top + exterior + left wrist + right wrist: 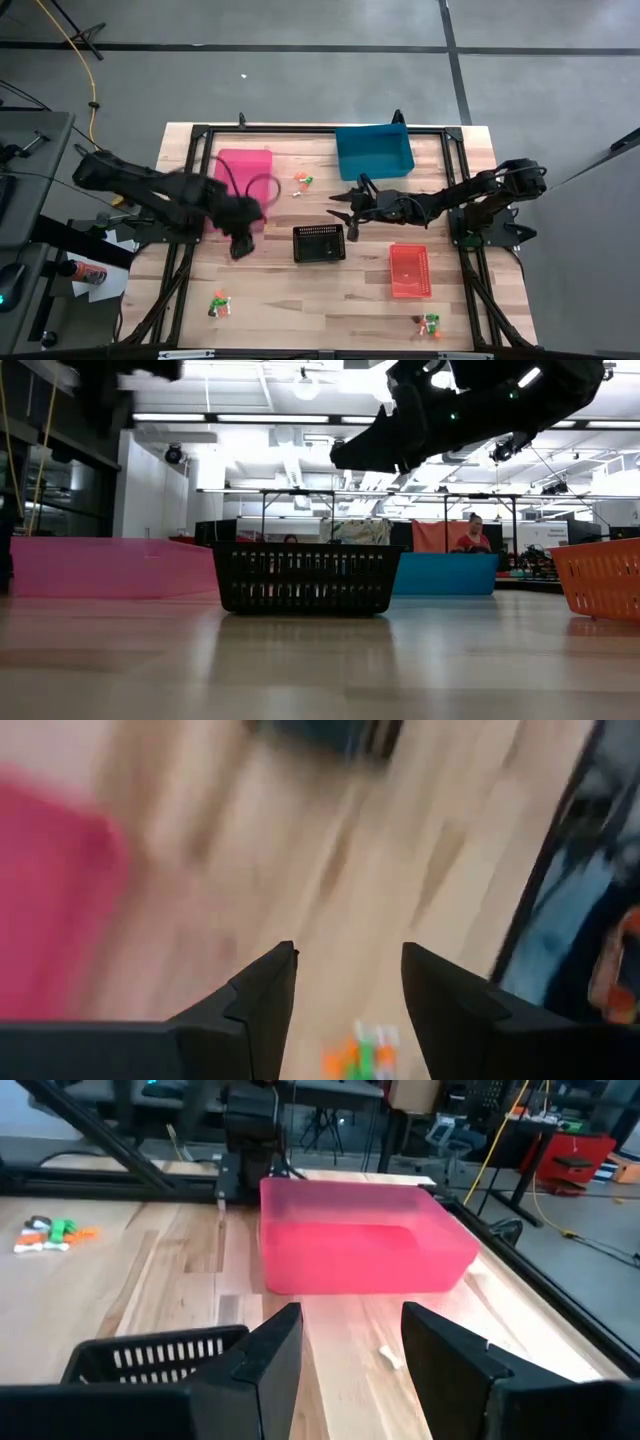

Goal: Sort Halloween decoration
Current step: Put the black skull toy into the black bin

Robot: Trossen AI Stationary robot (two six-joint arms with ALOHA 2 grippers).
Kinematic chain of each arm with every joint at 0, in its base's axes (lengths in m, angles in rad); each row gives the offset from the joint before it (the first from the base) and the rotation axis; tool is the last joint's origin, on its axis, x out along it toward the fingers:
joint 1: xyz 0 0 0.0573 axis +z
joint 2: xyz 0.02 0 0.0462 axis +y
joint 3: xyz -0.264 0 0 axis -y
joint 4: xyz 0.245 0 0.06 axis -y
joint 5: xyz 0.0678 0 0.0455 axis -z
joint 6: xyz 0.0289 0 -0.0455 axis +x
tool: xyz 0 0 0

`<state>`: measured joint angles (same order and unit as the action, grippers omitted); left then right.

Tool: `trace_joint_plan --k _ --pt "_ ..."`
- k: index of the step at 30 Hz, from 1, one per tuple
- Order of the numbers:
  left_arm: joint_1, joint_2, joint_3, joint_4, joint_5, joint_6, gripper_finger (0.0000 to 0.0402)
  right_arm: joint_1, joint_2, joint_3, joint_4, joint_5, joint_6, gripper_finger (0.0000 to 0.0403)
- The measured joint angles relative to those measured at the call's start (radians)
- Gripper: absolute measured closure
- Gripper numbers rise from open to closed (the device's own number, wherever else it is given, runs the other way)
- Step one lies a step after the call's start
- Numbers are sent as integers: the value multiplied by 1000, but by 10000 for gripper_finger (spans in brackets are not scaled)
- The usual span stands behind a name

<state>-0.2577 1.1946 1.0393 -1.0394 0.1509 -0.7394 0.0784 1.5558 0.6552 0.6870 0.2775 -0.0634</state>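
Between pink bin [243, 170] and red bin [409, 271], black basket [319, 243].

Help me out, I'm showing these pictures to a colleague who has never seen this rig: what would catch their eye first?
Probably the four coloured bins on the wooden table: pink bin at the back left, blue bin at the back right, black basket in the middle, red bin front right. Next, both dark arms held over the table, the left hand and right hand open and empty. Small trinket clusters lie scattered, still unsorted.
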Motion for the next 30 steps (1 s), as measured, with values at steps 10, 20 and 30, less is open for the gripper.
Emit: trace_joint_plan --k 10,20,30 --pt "-363 172 0 -127 107 -617 231 -4 0 0 -10 0 -3 235" --pt "-541 374 0 -2 256 -904 231 -65 0 0 22 -1 -16 235" --pt "-619 501 1 241 232 -1063 231 -143 0 0 43 -74 16 235"
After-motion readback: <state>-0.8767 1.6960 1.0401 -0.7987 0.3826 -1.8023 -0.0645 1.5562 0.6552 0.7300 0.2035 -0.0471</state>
